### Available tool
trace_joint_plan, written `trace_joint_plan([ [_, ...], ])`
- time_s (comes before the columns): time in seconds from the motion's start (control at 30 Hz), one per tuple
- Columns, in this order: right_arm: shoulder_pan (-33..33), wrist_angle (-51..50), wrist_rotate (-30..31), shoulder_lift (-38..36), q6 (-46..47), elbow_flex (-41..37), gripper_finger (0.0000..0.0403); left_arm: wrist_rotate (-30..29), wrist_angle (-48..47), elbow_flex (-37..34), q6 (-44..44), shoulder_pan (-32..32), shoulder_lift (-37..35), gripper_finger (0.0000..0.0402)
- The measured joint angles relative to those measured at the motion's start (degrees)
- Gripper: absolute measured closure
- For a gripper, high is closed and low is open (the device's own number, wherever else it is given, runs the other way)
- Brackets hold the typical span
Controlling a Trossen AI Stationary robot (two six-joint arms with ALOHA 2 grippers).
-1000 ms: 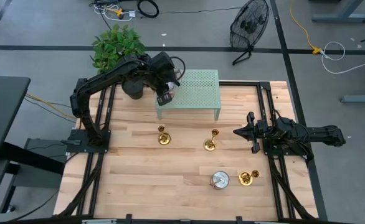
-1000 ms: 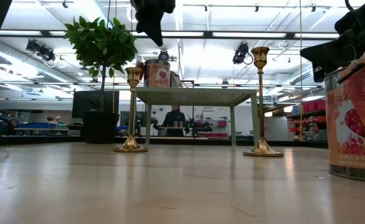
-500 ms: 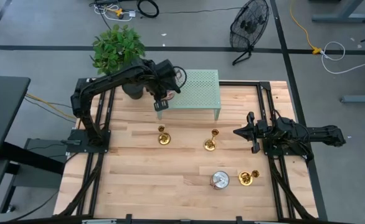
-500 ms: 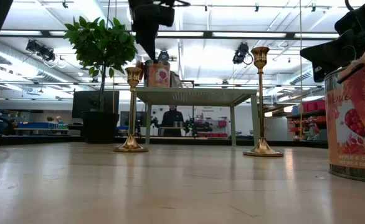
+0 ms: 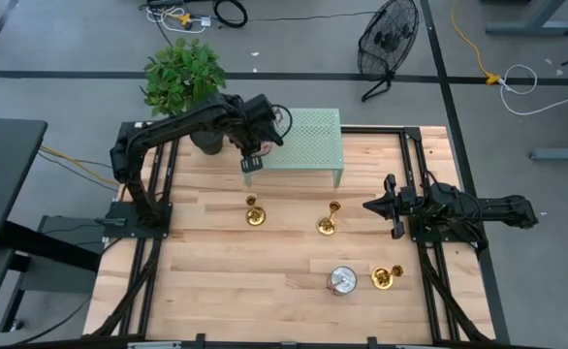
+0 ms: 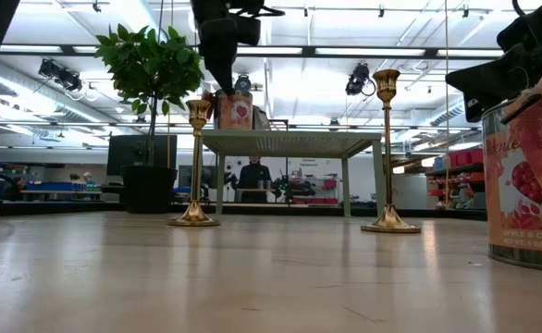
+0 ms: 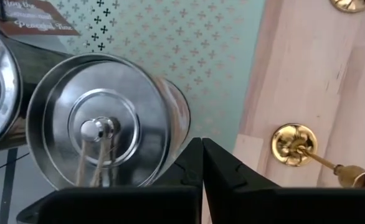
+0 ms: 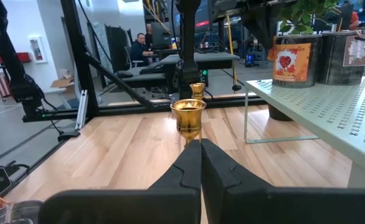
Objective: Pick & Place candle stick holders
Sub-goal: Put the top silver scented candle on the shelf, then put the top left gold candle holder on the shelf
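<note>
Green shelf [image 5: 308, 141]: left hand [image 5: 252, 163] now lowered, shut

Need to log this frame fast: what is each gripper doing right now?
Left gripper: fingers shut, holding nothing, above the pale green perforated metal shelf.
Right gripper: fingers shut, empty, waiting at the table's right side.

On my wooden bench [image 5: 216, 271] stands a pale green perforated shelf [image 5: 308, 141] at the far side, with two tins [image 8: 291, 59] on it. Another silver-lidded tin [image 5: 341, 281] sits on the near part of the bench. At the far left of the bench I see a potted plant [image 5: 179, 73], and beyond the far edge a floor fan [image 5: 389, 39]. A person [image 6: 255, 176] sits in the room behind.
</note>
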Motion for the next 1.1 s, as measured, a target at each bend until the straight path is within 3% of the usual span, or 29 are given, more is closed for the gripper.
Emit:
trace_joint_plan([
  [0.7,0.0,0.0,0.0,0.0,0.0,0.0,0.0400,-5.2,1.9,0.0,0.2,0.0,0.0,0.0388],
  [1.1,0.0,0.0,0.0,0.0,0.0,0.0,0.0400,0.4,1.9,0.0,-0.9,-0.5,0.0,0.0393],
])
